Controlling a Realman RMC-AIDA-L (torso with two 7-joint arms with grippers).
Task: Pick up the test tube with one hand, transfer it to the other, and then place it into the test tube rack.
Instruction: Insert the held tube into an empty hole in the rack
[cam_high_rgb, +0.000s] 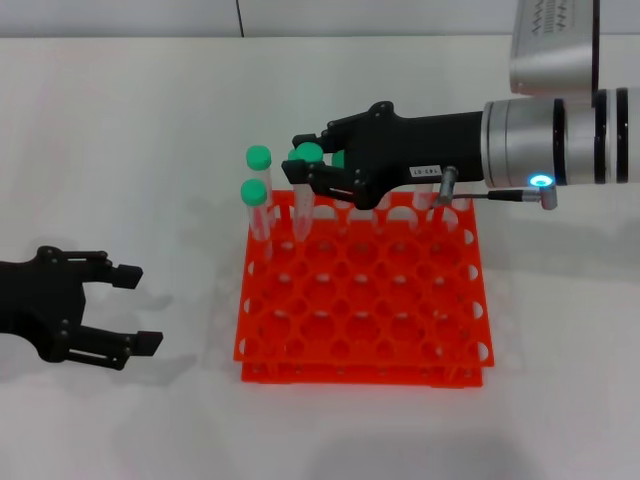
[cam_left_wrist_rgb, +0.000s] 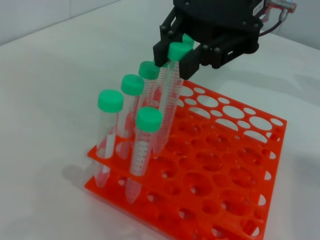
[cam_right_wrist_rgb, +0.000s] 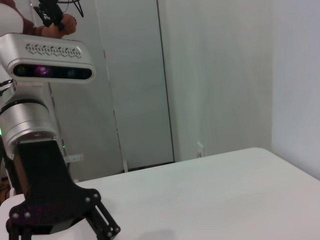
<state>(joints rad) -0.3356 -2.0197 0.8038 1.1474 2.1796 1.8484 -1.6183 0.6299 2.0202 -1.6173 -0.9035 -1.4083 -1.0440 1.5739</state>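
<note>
My right gripper (cam_high_rgb: 305, 160), black with a small white label, is shut on the test tube (cam_high_rgb: 308, 152) just under its green cap. It holds the tube tilted over the back left of the orange-red test tube rack (cam_high_rgb: 400, 300). In the left wrist view, the right gripper (cam_left_wrist_rgb: 176, 56) holds the tube (cam_left_wrist_rgb: 170, 95) with its lower end above the rack (cam_left_wrist_rgb: 225, 165). My left gripper (cam_high_rgb: 138, 309), black and unlabelled, is open and empty, low over the table to the left of the rack.
Other green-capped tubes stand in the rack's back and left holes, two of them clear of the gripper (cam_high_rgb: 259, 156) (cam_high_rgb: 253, 191); several show in the left wrist view (cam_left_wrist_rgb: 110, 101). The right wrist view shows my left arm (cam_right_wrist_rgb: 40, 200) and a white wall.
</note>
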